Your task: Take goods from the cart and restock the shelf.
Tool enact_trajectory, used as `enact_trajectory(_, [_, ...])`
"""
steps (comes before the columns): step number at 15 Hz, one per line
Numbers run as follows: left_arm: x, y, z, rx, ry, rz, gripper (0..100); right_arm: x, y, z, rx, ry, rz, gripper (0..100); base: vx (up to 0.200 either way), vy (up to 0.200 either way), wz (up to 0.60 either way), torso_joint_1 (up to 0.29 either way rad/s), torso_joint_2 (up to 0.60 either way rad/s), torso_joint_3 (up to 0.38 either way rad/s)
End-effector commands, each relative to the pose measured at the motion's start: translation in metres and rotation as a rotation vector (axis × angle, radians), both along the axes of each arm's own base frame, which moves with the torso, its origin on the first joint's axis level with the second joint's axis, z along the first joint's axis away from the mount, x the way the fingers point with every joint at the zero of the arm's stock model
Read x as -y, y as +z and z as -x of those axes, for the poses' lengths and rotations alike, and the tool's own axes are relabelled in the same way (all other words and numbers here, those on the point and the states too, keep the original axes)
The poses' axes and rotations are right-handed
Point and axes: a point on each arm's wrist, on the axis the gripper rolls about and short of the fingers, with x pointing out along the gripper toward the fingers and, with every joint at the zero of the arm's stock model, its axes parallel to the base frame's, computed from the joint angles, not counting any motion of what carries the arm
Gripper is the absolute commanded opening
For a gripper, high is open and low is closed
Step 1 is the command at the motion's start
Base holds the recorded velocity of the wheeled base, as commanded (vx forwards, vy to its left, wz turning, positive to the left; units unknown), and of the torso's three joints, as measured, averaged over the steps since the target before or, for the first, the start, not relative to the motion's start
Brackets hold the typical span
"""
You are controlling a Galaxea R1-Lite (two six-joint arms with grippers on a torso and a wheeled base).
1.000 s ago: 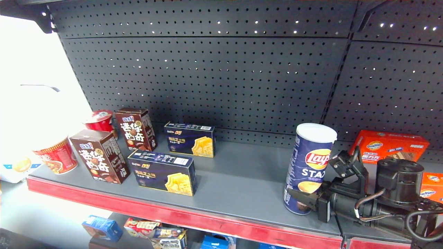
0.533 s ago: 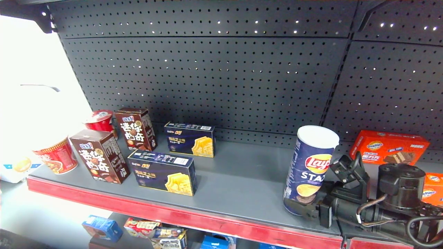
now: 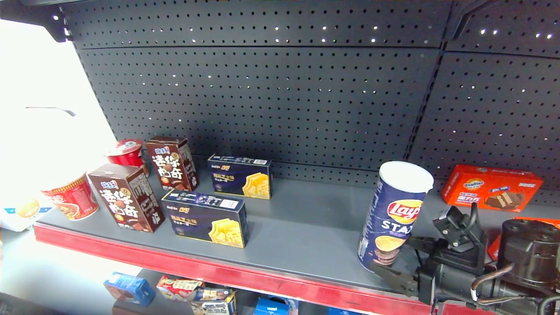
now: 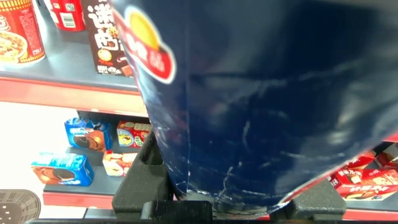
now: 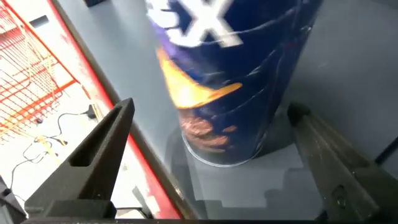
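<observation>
Our right gripper [image 3: 392, 254] has backed off toward five o'clock, jaws wide. The tall blue cardboard crisp tube [image 3: 393, 214] stands free on the grey shelf [image 3: 302, 227] — restocked. Our left gripper [image 4: 230, 194] clasps another dark-blue canister [image 4: 261, 93].

The head camera is looking forward and down at the shelf [image 3: 302, 227] from a little way off. The right wrist camera is peering along the right claw [image 5: 210, 109], very near the foot of the chip can [image 5: 230, 93], which the head view is also showing. The left wrist camera is sitting hard against a dark blue can [image 4: 249, 93], facing past it to the noodle cup [image 4: 15, 34] and brown box [image 4: 106, 37] at the shelf's left end, likewise in the head view.
</observation>
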Motion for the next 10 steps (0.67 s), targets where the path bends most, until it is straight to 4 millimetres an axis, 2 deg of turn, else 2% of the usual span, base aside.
enact_trajectory(1, [0.0,0.0,0.001,0.006,0.0,0.001,0,0.002,0.007,0.008,0.028,0.008,-0.013,100,0.0,0.0,0.0,0.0,0.0,0.0])
enact_trajectory(7, [-0.003,-0.008,0.021,-0.022,0.0,-0.003,0,0.01,0.013,0.032,0.055,0.023,-0.026,100,0.0,0.0,0.0,0.0,0.0,0.0])
enact_trajectory(10, [-0.003,-0.006,0.023,-0.016,0.0,-0.002,0,0.01,0.013,0.031,0.05,0.026,-0.024,100,0.0,0.0,0.0,0.0,0.0,0.0])
